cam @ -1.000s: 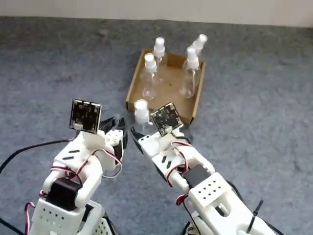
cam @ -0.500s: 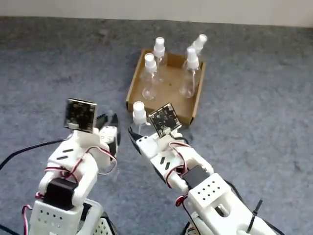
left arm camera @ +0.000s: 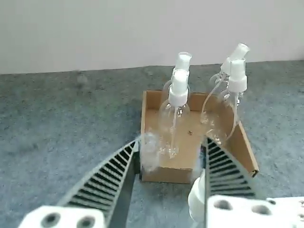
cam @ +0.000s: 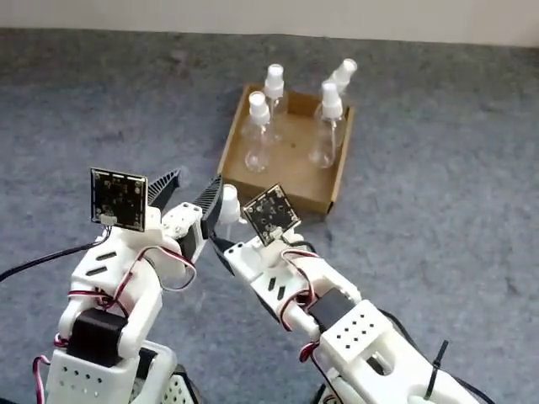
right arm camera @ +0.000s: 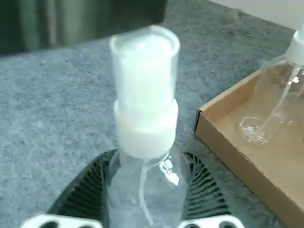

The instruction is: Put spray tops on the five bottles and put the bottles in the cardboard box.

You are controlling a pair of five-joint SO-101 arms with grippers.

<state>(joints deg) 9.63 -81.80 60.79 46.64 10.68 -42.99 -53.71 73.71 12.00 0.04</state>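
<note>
The table [cam: 438, 168] is covered in grey carpet, with a pale wall [cam: 269, 13] behind it. The left hand [cam: 187, 192] is spread wide and holds nothing. Just beside its inner finger is a bottle [right arm camera: 142, 142], spray top up, its body clamped between the fingers of the right hand [right arm camera: 145, 166]. Beyond both hands, near but apart, the box [cam: 290, 143] sits on the table and holds four capped bottles [cam: 257, 135].

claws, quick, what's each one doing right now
Left claw: open, holding nothing.
Right claw: closed on a bottle with its spray top on.
</note>
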